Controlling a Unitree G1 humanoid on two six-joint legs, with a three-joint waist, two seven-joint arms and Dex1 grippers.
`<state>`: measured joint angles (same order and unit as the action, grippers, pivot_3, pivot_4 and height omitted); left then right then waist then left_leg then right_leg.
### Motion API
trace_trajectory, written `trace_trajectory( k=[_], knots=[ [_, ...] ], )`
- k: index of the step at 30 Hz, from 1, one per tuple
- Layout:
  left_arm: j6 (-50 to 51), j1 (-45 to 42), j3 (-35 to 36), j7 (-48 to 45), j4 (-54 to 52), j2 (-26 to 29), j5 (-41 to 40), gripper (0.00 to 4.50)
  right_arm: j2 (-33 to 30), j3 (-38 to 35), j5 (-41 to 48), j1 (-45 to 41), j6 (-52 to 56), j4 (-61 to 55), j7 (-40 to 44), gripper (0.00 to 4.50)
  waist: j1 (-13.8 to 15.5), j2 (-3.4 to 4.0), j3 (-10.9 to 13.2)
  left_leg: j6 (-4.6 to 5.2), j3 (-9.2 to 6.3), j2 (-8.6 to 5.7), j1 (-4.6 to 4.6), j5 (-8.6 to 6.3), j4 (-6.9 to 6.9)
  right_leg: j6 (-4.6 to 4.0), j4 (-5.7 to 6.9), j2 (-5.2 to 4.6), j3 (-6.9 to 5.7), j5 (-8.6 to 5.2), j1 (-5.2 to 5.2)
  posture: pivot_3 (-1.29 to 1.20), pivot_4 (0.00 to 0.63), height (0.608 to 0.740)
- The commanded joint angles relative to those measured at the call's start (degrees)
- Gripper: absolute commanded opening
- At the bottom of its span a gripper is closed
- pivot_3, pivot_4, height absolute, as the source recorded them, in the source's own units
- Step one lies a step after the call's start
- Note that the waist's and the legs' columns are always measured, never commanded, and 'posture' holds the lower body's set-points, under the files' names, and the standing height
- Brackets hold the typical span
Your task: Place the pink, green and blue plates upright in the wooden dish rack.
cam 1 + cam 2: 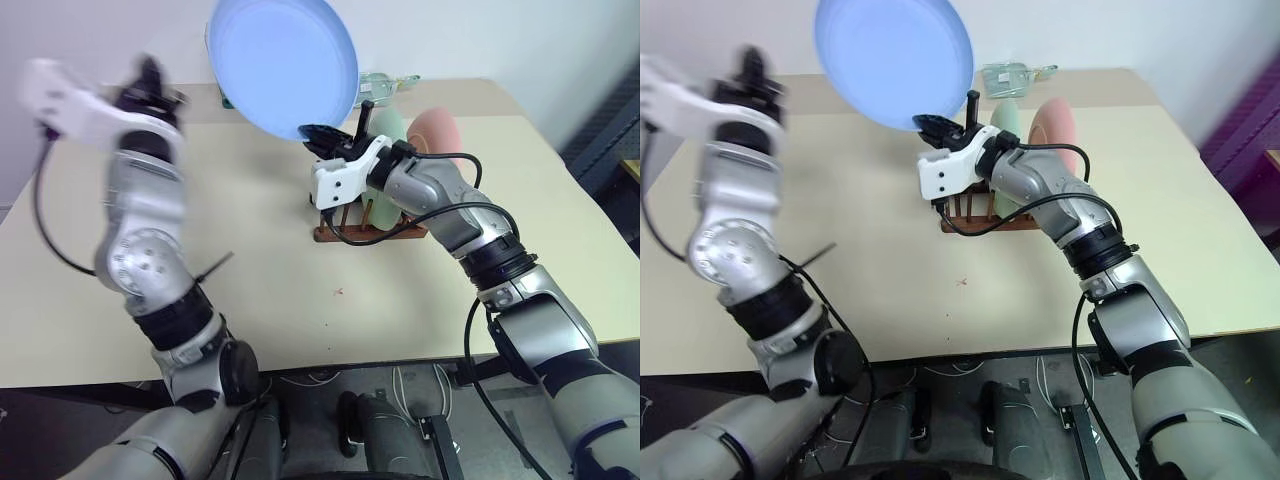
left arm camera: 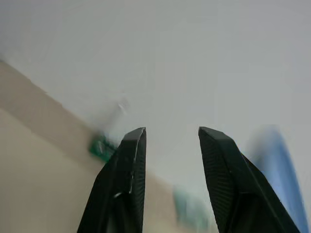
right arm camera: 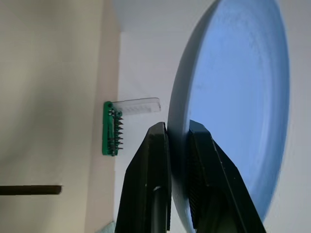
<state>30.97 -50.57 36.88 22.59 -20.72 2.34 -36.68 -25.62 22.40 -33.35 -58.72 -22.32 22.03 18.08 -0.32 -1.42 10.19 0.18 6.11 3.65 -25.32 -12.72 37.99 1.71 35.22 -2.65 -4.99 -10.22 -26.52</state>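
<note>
The right gripper [image 3: 179, 145] has its jaws clamped on the rim of the blue plate [image 1: 283, 62], held up above the desk [image 1: 260, 270]. The green plate [image 1: 386, 125] and pink plate [image 1: 437, 132] stand in the wooden rack [image 1: 345, 232], seemingly upright. The left gripper [image 2: 170, 141], off to the side, has its jaws apart and empty.

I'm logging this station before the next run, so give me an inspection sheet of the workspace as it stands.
Surface: beige table, mostly bare.
Job's things: blue plate held in the air; green plate and pink plate upright in the wooden dish rack.
Clutter: green tool holder with clear back at the table's far edge.
Grippers: right gripper shut on the blue plate's rim; left gripper open, holding nothing.
Cables: black cables along both arms.
Surroundings: pale wall behind the table.
</note>
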Motion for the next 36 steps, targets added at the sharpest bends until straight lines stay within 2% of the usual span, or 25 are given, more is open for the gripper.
trace_trajectory(
  k=[1,4,7,9,11,14,17,21,22,23,27,36],
  knots=[
    [-3.1,2.5,1.8,-1.6,2.7,6.5,1.5,1.85,2.2,-4.5,8.1,0.3,0.9,-5.2,2.4,0.44,-0.3,0.0,0.0,0.0,0.0,0.0,0.0,0.0,-0.02,-0.02,0.01,0.0,0.0,0.02,0.01,0.0,0.15,0.73],
    [-0.5,11.5,-5.0,-7.3,6.0,16.7,9.8,1.85,7.4,-9.2,22.8,2.1,9.6,-13.5,8.5,0.44,-0.6,0.02,0.0,-0.01,0.04,0.04,0.03,0.01,-0.05,-0.05,0.07,0.01,0.0,0.05,-0.02,0.0,0.15,0.73],
    [0.9,21.4,-16.0,-14.8,7.9,24.1,17.4,1.85,12.2,-13.6,39.2,4.0,25.0,-24.4,13.4,0.44,-0.3,0.03,0.0,-0.11,0.02,0.08,0.02,0.07,-0.05,-0.08,0.16,0.0,-0.01,0.05,-0.05,0.0,0.15,0.73],
    [2.5,26.4,-20.5,-19.0,7.9,24.8,17.6,1.85,14.5,-17.2,51.4,5.0,37.7,-31.3,13.9,0.44,0.2,0.02,0.0,-0.17,-0.03,0.12,0.01,0.08,-0.05,-0.09,0.17,-0.12,-0.06,0.04,-0.01,0.0,0.15,0.73],
    [3.2,29.8,-22.6,-21.8,7.4,23.1,16.2,1.85,16.2,-20.7,61.1,5.9,49.2,-35.4,11.9,0.44,0.7,0.0,0.0,-0.19,-0.14,0.12,0.0,0.06,-0.01,-0.29,0.11,-0.25,-0.06,-0.06,0.01,0.0,0.15,0.73],
    [2.6,32.6,-26.0,-25.3,6.4,21.8,16.7,1.85,16.9,-23.4,69.8,7.1,59.9,-38.4,9.6,0.44,0.9,-0.02,0.0,-0.35,-0.12,0.11,-0.02,-0.05,0.0,-0.38,0.01,-0.48,-0.07,-0.01,-0.01,0.0,0.15,0.73],
    [1.8,34.2,-29.1,-29.4,5.4,21.1,16.6,1.85,19.4,-26.7,76.6,7.3,68.1,-38.8,3.3,0.44,0.7,0.03,0.0,-0.35,-0.08,0.12,-0.07,-0.05,-0.08,-0.44,0.03,-0.57,-0.14,0.01,-0.15,0.0,0.15,0.73],
    [1.1,35.9,-31.5,-34.1,4.7,21.7,17.1,1.85,23.0,-31.9,81.6,5.3,73.4,-35.3,-6.2,0.44,0.3,0.08,0.0,-0.22,0.0,0.13,-0.08,0.03,-0.17,-0.43,0.06,-0.53,-0.14,0.02,-0.22,0.0,0.15,0.73],
    [0.8,36.2,-32.0,-35.0,4.6,21.9,17.3,1.85,23.4,-33.0,82.5,4.8,74.2,-34.2,-7.4,0.44,0.1,0.08,0.0,-0.19,0.01,0.13,-0.08,0.04,-0.17,-0.42,0.05,-0.52,-0.14,0.02,-0.22,0.0,0.15,0.73],
    [0.7,36.5,-32.1,-35.6,4.2,21.8,17.2,1.9,23.5,-33.7,83.0,4.4,74.8,-33.3,-8.6,0.22,-0.2,0.09,0.0,-0.17,0.01,0.13,-0.08,0.05,-0.16,-0.42,0.05,-0.5,-0.14,0.02,-0.22,0.0,0.15,0.73],
    [1.0,36.5,-31.7,-36.3,3.4,20.7,17.0,1.9,23.6,-35.8,84.6,3.4,76.2,-30.8,-11.9,0.22,-0.3,0.09,0.0,-0.15,-0.01,0.13,-0.1,0.06,-0.16,-0.41,0.04,-0.49,-0.15,0.01,-0.2,0.0,0.15,0.73],
    [1.0,36.9,-31.9,-36.7,3.4,19.2,18.1,1.9,28.0,-45.9,99.8,-2.4,77.0,-25.3,-25.6,0.22,-0.5,0.11,0.0,-0.14,-0.04,0.17,-0.1,0.06,-0.16,-0.36,0.03,-0.27,-0.14,0.03,-0.21,0.0,0.15,0.73]
  ],
)
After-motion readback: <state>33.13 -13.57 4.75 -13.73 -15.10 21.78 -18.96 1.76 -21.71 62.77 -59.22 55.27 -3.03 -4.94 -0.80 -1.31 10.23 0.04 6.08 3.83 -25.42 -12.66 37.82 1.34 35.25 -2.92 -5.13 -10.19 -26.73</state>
